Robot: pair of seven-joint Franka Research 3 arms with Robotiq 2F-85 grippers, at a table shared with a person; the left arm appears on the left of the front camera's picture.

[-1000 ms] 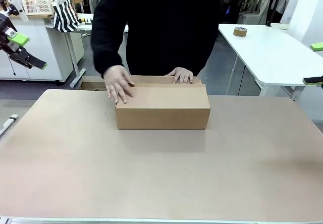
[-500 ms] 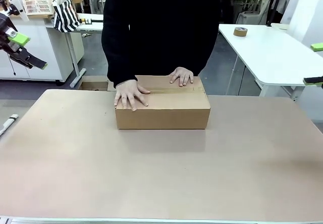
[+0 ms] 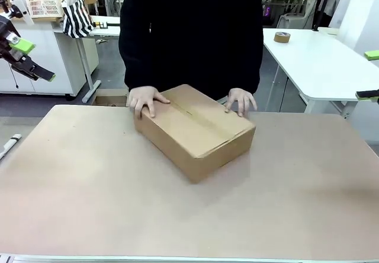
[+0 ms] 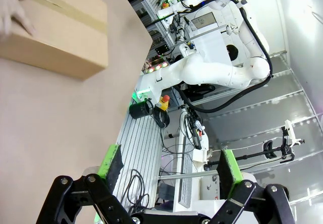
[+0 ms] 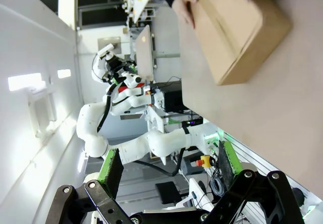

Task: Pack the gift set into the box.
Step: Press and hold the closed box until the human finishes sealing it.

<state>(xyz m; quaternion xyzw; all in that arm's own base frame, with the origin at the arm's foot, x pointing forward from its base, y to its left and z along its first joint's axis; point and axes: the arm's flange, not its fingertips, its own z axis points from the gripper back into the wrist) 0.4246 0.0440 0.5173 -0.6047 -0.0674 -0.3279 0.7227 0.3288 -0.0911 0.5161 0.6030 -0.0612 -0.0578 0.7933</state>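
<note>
The closed box (image 3: 195, 121) sits askew on the desk (image 3: 89, 186), the person's right hand (image 3: 145, 100) and left hand (image 3: 240, 101) on its top near opposite edges, probably to steady or turn it. The gift set is presumably packed inside. Left end effector (image 4: 169, 168) and right end effector (image 5: 171, 164) have fingers spread and empty, leaving the person room to work

I find a robotics lab or workshop: a white robot arm (image 4: 217, 75) on a metal-framed bench (image 4: 136, 148), loose cables (image 4: 135, 188), a red stop button (image 4: 165, 98), and white worktables (image 3: 331, 61) beyond.
</note>
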